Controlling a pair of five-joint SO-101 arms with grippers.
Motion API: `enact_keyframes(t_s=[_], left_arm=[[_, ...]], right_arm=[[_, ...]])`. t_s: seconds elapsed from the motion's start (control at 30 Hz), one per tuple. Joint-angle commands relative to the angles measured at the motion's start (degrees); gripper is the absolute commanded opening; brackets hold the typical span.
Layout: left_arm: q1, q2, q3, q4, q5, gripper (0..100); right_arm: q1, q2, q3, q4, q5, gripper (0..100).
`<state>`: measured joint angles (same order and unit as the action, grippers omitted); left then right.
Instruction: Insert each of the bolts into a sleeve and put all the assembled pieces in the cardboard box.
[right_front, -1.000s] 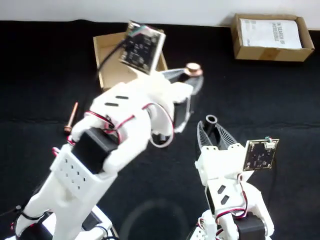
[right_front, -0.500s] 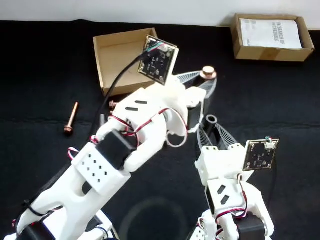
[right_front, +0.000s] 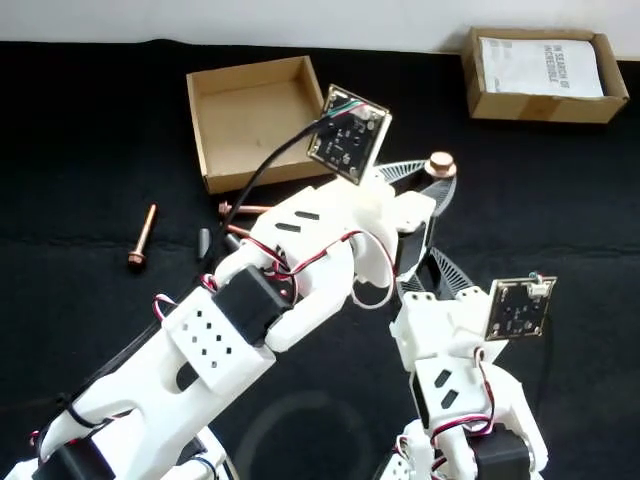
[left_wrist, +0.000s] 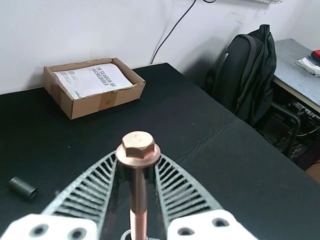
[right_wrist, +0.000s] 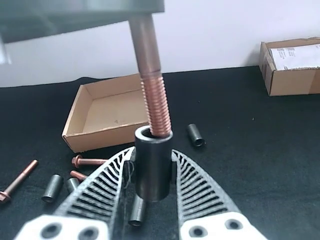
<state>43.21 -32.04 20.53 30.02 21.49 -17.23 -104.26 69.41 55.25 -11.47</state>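
**Logging the first pairing: bolt tip at the sleeve mouth, nothing boxed yet**

Item 1, nearest. We are listing the right gripper (right_wrist: 152, 156) as closed on a sleeve (right_wrist: 152, 172). It is pinching the dark tube upright between its ribbed fingers. The right arm is sitting low and short, with its wrist pointing away from its base.

Item 2. We are recording a bolt (right_wrist: 154, 107) hanging vertically, head up. Its threaded end is just entering the sleeve's bore, and most of the thread is standing above the rim. We are judging this insertion as begun, not seated.

Item 3. We are noting the left gripper (left_wrist: 138, 165) clamped on that bolt's shank, just below the hexagonal head. The left arm is stretching diagonally across the table, its wrist held nearly level over the right gripper.

Item 4, beyond. We are counting loose sleeves (right_wrist: 51, 188) and loose bolts (right_wrist: 92, 161) lying unpaired on the black table (right_front: 90, 120). We are treating all of these as outstanding work.

Item 5. We are entering the cardboard box (right_front: 196, 125) as open behind the loose parts. We are counting no assembled piece in it so far.

Item 6, farthest. We are noting a second box (right_front: 470, 70) holding a printed sheet, well apart at the table's back edge.
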Motion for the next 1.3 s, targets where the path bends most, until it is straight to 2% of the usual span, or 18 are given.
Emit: enact_keyframes(t_s=[0.0,0.1,0.2,0.47,0.53,0.67,0.73,0.9,1.03,1.27], left_arm=[[0.7,-0.3,-1.0,2.5,0.1,1],[0.4,-0.4,-1.0,3.3,0.0,1],[0.5,-0.4,-0.3,3.9,-3.3,1],[3.3,-0.1,-0.4,9.9,-3.5,1],[3.6,-0.3,-0.7,12.6,-3.5,6],[3.3,-0.4,-1.1,19.1,-3.3,23],[3.2,-0.5,-1.1,21.8,-3.3,26],[1.8,-1.3,-1.2,25.6,-3.6,24],[-0.1,-6.8,-1.1,29.5,-3.7,24],[-0.7,-20.9,-0.8,43.0,-8.6,24]], right_arm=[[0.0,-0.6,-0.3,-1.5,-0.5,0.7],[0.0,-0.6,-0.3,-1.5,-0.5,0.7],[0.0,-0.6,-0.3,-1.5,-0.5,0.7],[0.0,-0.6,-0.4,-1.5,-0.5,0.7],[0.0,-0.6,-0.7,-1.5,-0.5,0.7],[0.0,-0.6,-0.8,-1.5,-0.4,0.7],[0.0,-0.6,-0.8,-1.5,-0.4,0.7],[0.1,-0.6,-0.8,-1.5,-0.3,0.7],[0.1,-0.5,-0.5,-1.5,-0.3,0.7],[0.1,-0.1,-0.3,-1.5,-0.3,0.7]])
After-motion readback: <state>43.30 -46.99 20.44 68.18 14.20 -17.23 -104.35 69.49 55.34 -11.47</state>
